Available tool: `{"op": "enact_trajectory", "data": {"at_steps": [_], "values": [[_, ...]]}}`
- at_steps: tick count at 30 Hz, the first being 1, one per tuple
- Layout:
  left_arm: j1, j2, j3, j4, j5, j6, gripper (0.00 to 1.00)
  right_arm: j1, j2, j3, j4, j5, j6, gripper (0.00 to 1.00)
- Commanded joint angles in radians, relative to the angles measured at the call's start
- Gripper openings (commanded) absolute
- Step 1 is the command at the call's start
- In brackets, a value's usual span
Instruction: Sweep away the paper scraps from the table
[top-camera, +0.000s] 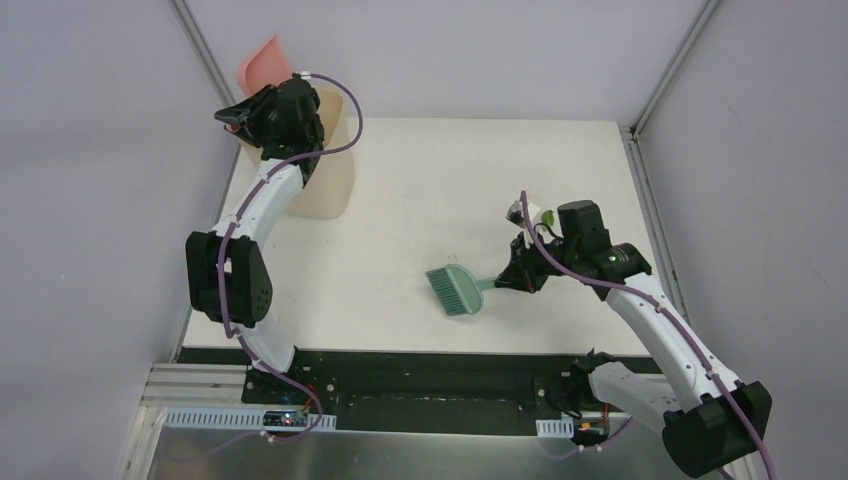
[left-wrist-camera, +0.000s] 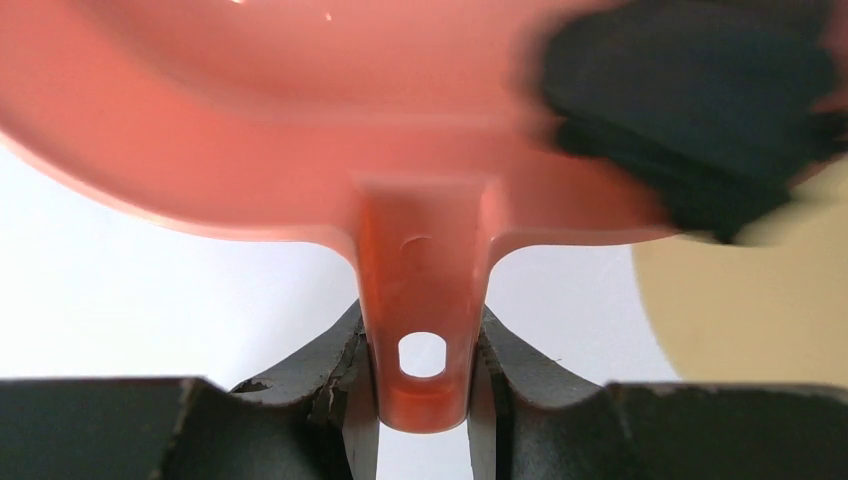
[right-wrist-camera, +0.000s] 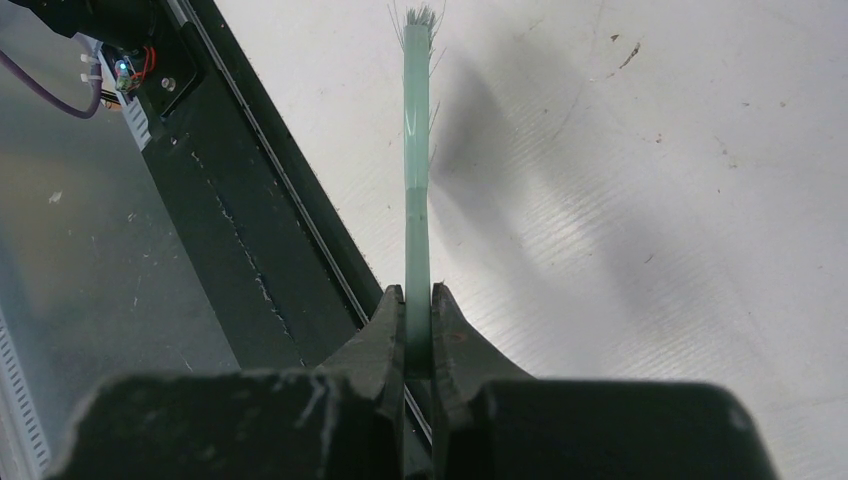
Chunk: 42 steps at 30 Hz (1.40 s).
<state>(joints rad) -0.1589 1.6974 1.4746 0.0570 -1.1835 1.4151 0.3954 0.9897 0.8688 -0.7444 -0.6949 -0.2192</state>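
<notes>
My left gripper (top-camera: 234, 117) is shut on the handle of the pink dustpan (top-camera: 262, 62) and holds it raised and tilted over the cream bin (top-camera: 330, 175). In the left wrist view its jaws (left-wrist-camera: 422, 400) clamp the handle of the dustpan (left-wrist-camera: 250, 120). A blurred dark wrinkly mass (left-wrist-camera: 690, 100) lies at the pan's right edge, over the bin (left-wrist-camera: 760, 300). My right gripper (top-camera: 508, 278) is shut on the teal brush (top-camera: 455, 290), low over the white table (top-camera: 450, 170). The brush handle (right-wrist-camera: 416, 180) runs edge-on from the gripper (right-wrist-camera: 418, 310). No loose paper scraps show on the table.
Small white (top-camera: 516, 210) and green (top-camera: 548, 216) bits sit right by the right wrist; I cannot tell whether they are scraps or arm parts. The black front edge (right-wrist-camera: 250, 230) lies on the near side of the brush. Grey walls enclose the table.
</notes>
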Motion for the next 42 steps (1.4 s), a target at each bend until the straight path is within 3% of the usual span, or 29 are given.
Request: {"op": "enact_trajectory", "data": {"at_steps": [1, 17, 19, 22, 24, 27, 36, 42], "values": [[-0.014, -0.046, -0.006, 0.188, -0.035, 0.118, 0.0, 0.007, -0.003, 0.008, 0.027, -0.004, -0.022, 0.0], [-0.034, -0.053, -0.036, 0.132, -0.029, 0.094, 0.0, 0.004, -0.002, 0.007, 0.026, 0.006, -0.025, 0.0], [-0.056, -0.063, 0.029, -0.141, -0.043, -0.052, 0.0, 0.002, 0.001, 0.006, 0.027, 0.007, -0.025, 0.0], [-0.061, -0.103, 0.067, -0.314, 0.004, -0.127, 0.0, 0.0, 0.008, 0.005, 0.027, 0.003, -0.023, 0.0], [-0.075, -0.118, 0.099, -0.558, 0.025, -0.265, 0.0, 0.0, 0.016, 0.006, 0.027, -0.001, -0.022, 0.0], [-0.112, -0.14, 0.092, -0.667, 0.016, -0.346, 0.0, -0.001, 0.035, 0.007, 0.028, 0.003, -0.022, 0.0], [-0.114, -0.172, 0.086, -0.59, 0.018, -0.374, 0.0, -0.003, 0.056, 0.011, 0.028, 0.008, -0.023, 0.0], [-0.147, -0.152, 0.089, -0.455, -0.09, -0.331, 0.0, -0.027, 0.075, 0.01, 0.031, 0.003, -0.018, 0.0]]}}
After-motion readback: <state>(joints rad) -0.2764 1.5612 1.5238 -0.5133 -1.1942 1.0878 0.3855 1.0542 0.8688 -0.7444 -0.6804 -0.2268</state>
